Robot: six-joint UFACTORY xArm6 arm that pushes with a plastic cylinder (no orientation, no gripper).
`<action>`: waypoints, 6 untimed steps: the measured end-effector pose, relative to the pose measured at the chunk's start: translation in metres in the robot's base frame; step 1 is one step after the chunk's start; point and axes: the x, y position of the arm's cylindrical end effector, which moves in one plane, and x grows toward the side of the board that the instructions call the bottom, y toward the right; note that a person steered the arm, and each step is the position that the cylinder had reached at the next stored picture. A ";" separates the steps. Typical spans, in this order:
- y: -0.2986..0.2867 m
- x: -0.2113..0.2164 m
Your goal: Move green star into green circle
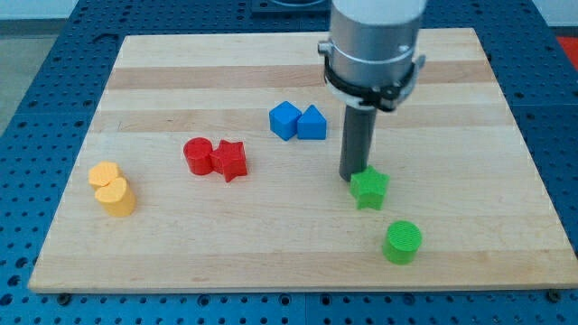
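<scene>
The green star (370, 189) lies on the wooden board at the lower right of centre. The green circle (402, 242) stands a short way below and to the right of it, with a small gap between them. My tip (349, 176) is at the star's upper left edge, touching or almost touching it. The rod rises from there to the grey arm body at the view's top.
Two blue blocks, a cube (284, 119) and a triangular one (312, 123), sit together left of the rod. A red cylinder (198, 154) and red star (230, 160) touch at centre left. Two yellow blocks (113, 187) sit at the far left. The board's bottom edge (298, 287) is close below the green circle.
</scene>
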 end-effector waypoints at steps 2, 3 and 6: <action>0.005 0.016; 0.011 0.021; 0.011 0.041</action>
